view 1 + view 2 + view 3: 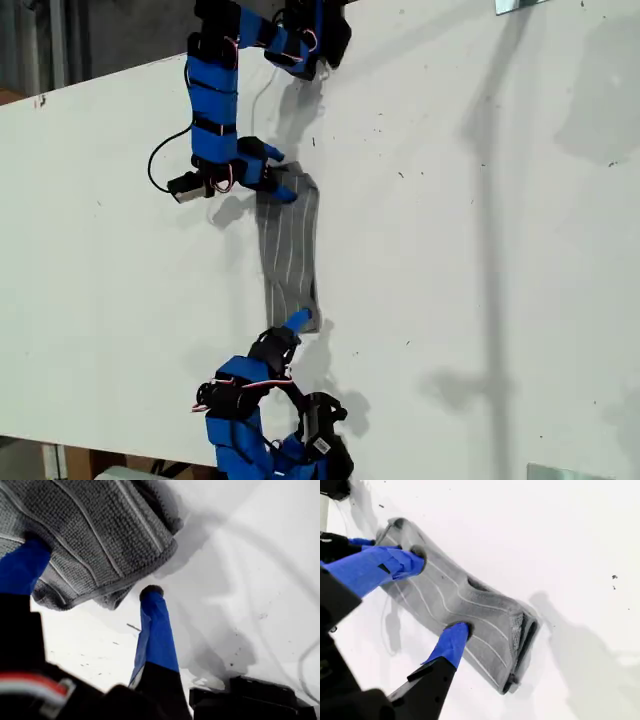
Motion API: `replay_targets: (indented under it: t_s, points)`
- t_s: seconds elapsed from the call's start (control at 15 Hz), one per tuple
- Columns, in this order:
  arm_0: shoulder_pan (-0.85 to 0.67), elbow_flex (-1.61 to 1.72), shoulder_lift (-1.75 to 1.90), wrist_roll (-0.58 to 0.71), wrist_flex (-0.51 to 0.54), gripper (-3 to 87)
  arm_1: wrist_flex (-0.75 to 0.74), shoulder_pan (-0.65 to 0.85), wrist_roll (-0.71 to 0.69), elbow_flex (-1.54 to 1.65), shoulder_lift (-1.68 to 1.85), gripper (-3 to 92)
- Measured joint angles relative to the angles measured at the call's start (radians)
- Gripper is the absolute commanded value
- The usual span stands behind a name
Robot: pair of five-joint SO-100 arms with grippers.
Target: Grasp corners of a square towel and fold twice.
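While the towel (288,250) lies as a folded strip mid-worktop, well off every edge, note it's soft, limp, light: pinch corners w/ all layers. Your first gripper (92,587) is apart at one end; second gripper (440,597) apart, tip pressing cloth.

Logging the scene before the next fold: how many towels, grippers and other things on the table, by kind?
Grey striped towel: 1, folded into a narrow strip
Blue grippers: 2, my first gripper and my second gripper, one at each end of the towel
White table: 1
Other loose things on the table: 0
Total: 4
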Motion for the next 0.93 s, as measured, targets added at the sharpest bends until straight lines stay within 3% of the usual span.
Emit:
replay_targets:
  t_s: [0.07,0.2,0.27,0.4,0.67,0.8,0.93]
  points:
    - [0.011,0.014,0.0,-0.008,-0.012,25.6,0.0,0.023,-0.028,-0.048,-0.057,35.1]
    - [0.021,0.083,0.008,-0.037,-0.049,25.6,-0.005,0.08,-0.066,-0.104,-0.141,6.2]
    - [0.028,0.149,0.035,-0.06,-0.078,25.7,-0.023,0.095,-0.075,-0.123,-0.158,0.1]
    - [0.031,0.365,0.189,-0.13,-0.172,25.6,-0.066,0.13,-0.077,-0.034,-0.115,0.0]
    - [0.074,0.945,0.848,-0.252,-0.39,25.8,-0.19,0.216,0.018,0.387,0.218,-0.1]
    - [0.086,1.051,0.902,-0.293,-0.431,26.1,-0.183,0.166,0.132,0.56,0.419,-0.1]
    - [0.083,1.12,0.969,-0.316,-0.446,26.1,-0.069,0.028,0.285,0.627,0.675,-0.1]
